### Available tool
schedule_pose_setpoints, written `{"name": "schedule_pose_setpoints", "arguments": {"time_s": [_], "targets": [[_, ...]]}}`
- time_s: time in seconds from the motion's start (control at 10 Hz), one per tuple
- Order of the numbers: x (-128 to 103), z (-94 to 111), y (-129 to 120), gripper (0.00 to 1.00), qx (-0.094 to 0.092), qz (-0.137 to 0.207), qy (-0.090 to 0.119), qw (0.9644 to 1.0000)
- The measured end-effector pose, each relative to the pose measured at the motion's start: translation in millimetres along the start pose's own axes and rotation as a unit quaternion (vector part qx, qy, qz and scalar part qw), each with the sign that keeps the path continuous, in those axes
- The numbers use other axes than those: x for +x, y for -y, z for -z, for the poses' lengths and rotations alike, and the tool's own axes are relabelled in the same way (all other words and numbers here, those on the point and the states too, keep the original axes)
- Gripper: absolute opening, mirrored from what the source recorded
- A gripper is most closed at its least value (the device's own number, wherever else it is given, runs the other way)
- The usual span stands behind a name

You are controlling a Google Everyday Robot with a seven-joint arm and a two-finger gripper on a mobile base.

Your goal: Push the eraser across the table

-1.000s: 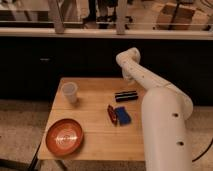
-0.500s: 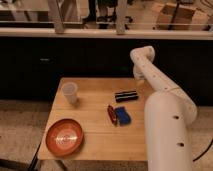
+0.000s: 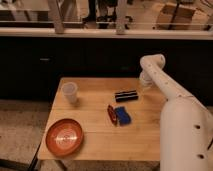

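Note:
The light-brown wooden table [image 3: 100,132] stands in the middle of the camera view. A black oblong eraser [image 3: 126,95] lies on its far right part. My white arm rises from the lower right and bends over the table's far right corner. My gripper [image 3: 144,84] hangs down just right of the eraser, close to its right end; I cannot tell whether they touch.
A blue block [image 3: 122,115] and a red object [image 3: 112,114] lie side by side at mid-table, in front of the eraser. A clear plastic cup [image 3: 70,92] stands at the far left. An orange plate [image 3: 65,136] sits at the near left. A dark counter runs behind the table.
My arm's wrist end has swung from above the table's far edge to the right, then come down beside the eraser's right end. The objects on the table have not moved.

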Motion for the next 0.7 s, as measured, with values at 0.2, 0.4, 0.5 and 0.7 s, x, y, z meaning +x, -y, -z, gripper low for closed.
{"name": "schedule_pose_setpoints", "arguments": {"time_s": [0.2,0.4,0.5,0.7], "targets": [[-15,-8,-4,0.00,0.005,0.036,-0.012,0.9993],[-30,-14,-5,0.00,0.011,0.067,-0.028,0.9973],[-32,-17,-7,0.00,0.011,0.073,-0.032,0.9968],[-35,-25,-10,0.00,0.009,0.079,-0.031,0.9963]]}}
